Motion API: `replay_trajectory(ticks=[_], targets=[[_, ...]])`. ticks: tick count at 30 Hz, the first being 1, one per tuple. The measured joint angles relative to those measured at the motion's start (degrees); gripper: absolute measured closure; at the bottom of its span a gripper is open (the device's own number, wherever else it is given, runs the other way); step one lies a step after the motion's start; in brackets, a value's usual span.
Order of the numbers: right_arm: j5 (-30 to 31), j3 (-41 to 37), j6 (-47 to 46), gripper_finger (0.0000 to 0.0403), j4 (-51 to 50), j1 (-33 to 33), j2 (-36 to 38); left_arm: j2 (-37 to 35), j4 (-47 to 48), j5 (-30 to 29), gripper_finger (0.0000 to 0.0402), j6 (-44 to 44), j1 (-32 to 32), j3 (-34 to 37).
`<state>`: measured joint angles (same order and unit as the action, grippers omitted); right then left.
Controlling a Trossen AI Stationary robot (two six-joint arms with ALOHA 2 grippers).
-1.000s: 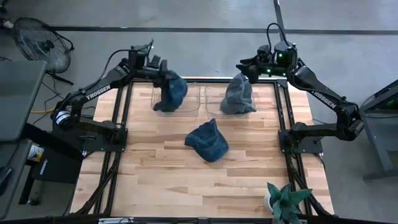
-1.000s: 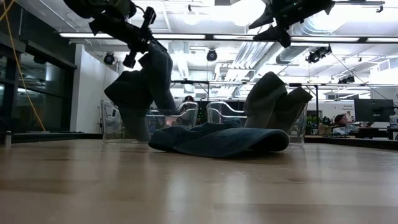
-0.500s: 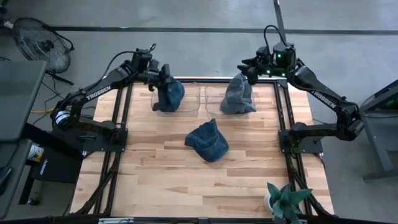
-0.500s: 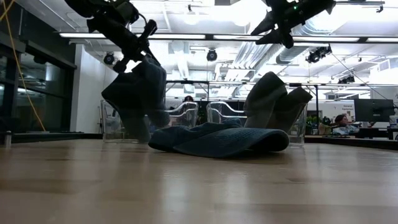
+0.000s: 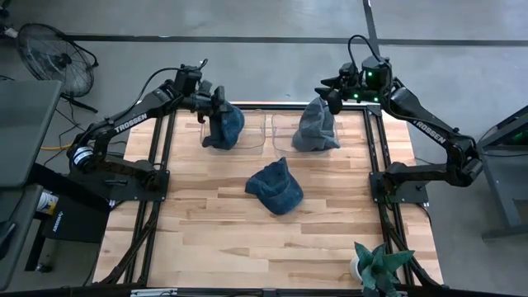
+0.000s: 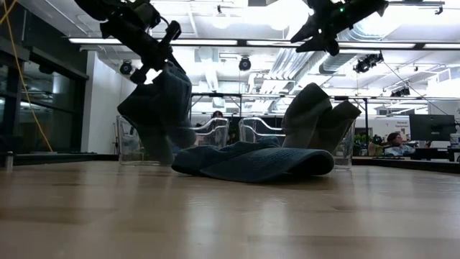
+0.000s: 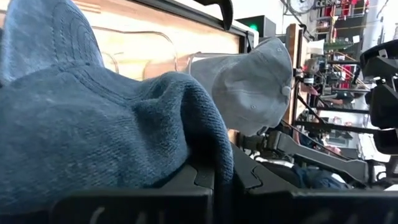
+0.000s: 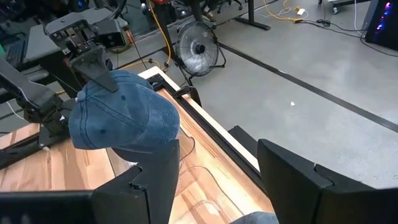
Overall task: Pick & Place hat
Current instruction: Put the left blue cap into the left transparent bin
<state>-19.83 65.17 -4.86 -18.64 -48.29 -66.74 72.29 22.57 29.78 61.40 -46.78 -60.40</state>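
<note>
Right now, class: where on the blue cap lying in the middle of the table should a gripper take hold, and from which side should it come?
Grip the blue cap at a raised fold of its crumpled crown, coming straight down from above. It lies slumped and low on the table, so there is probably little at the sides to pinch, and it sits apart from both clear bins, leaving room overhead.

matt denim hats (image 5: 275, 187), clear plastic bins (image 5: 247, 136), wood table (image 5: 247, 239).

Two dark, near-black jointed arms. Left arm (image 5: 124, 124) carries white "TROSSEN" lettering along its link; right arm (image 5: 429, 124) bears the same lettering. Black cables loop above both wrists. Green indicator lights glow on the right wrist housing (image 5: 367, 78). Right wrist view: fingers (image 8: 158, 168) are broad, flat, matt black.
</note>
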Motion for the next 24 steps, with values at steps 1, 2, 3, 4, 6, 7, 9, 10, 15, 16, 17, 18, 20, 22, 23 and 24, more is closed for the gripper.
replay_trajectory(ticks=[1,2,3,4,6,7,9,10,15,16,17,18,20,22,23,24], targets=[[0.02,0.0,0.02,0.0194,0.01,0.0,-0.02,0.0,0.02,0.39,0.0401,0.17,0.0,0.0],[0.0,0.0,0.06,0.0194,-0.01,0.0,-0.02,0.0,0.11,0.86,0.0401,0.22,0.0,0.0],[0.01,0.0,0.28,0.0194,-0.01,0.0,-0.02,0.0,0.36,1.17,0.0401,0.25,0.0,0.0],[0.02,0.0,0.43,0.0194,-0.01,0.0,-0.02,0.0,0.63,1.37,0.0401,0.25,0.0,0.0],[0.01,-0.02,0.45,0.0194,-0.01,0.0,-0.02,0.0,0.9,1.35,0.0401,0.25,0.0,0.0],[0.02,-0.02,0.59,0.0194,-0.01,0.0,-0.02,0.0,0.96,1.22,0.0401,0.25,0.0,0.0],[0.02,-0.02,0.98,0.0194,-0.01,0.0,-0.02,0.0,0.98,0.83,0.0401,0.11,0.0,0.0],[0.02,-0.02,1.07,0.0194,-0.01,0.0,-0.02,0.0,1.01,0.58,0.0401,-0.07,0.0,0.0],[2.3,-1.08,1.91,0.0194,-0.05,0.0,-0.07,0.0,1.64,-0.44,0.0401,-0.57,0.0,0.0],[2.64,-1.39,1.95,0.0194,-0.09,0.0,-0.07,0.0,1.64,-0.31,0.0401,-0.61,0.0,0.0],[2.75,-1.64,1.96,0.0194,-0.14,0.0,-0.07,0.0,1.66,-0.22,0.0401,-0.78,0.0,0.0],[2.8,-1.89,1.97,0.0194,-0.12,0.0,-0.07,0.0,1.66,-0.16,0.0401,-1.01,0.0,0.0],[2.75,-2.37,1.96,0.0194,-0.08,0.0,-0.07,0.0,1.94,-0.39,0.0401,-1.25,0.0,0.0],[2.73,-2.38,1.97,0.0194,-0.32,0.0,-0.07,0.0,2.36,-1.17,0.0401,-2.01,0.0,0.0],[2.72,-2.38,1.97,0.0194,-0.29,0.0,-0.07,0.0,3.07,-1.54,0.0401,-2.41,0.0,0.0],[2.71,-2.38,1.97,0.0194,-0.13,0.0,-0.07,0.0,3.96,-1.75,0.0401,-2.82,0.0,0.0]])
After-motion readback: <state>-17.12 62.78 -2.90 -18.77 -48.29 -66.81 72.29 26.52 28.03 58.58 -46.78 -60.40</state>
